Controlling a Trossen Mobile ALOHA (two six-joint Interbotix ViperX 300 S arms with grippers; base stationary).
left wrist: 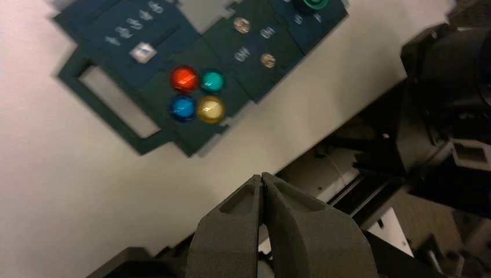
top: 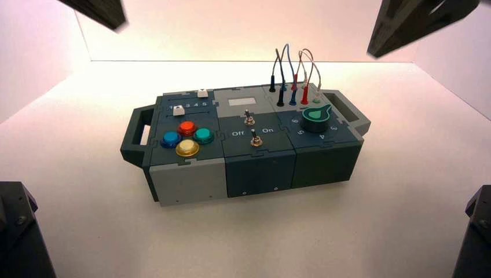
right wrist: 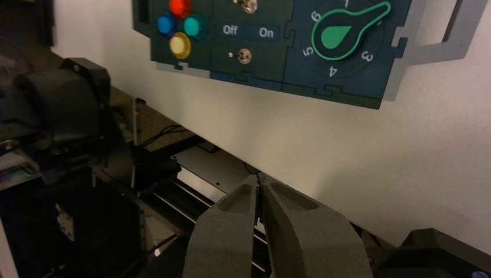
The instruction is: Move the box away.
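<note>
Both my pincers [left wrist: 261, 176] [right wrist: 259, 176] are pressing together empty, moving off the table's near edge; the box [top: 255, 139] is lying beyond, stretching left-right, an end handle toward each.

We see bright, pinkish high view, worktop [top: 92, 231] washed pale at back, soft shadows nearer; left wrist view dimmer, blurred.

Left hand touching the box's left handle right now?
Apart. The left wrist view shows bare surface between the left hand and the handle.
</note>
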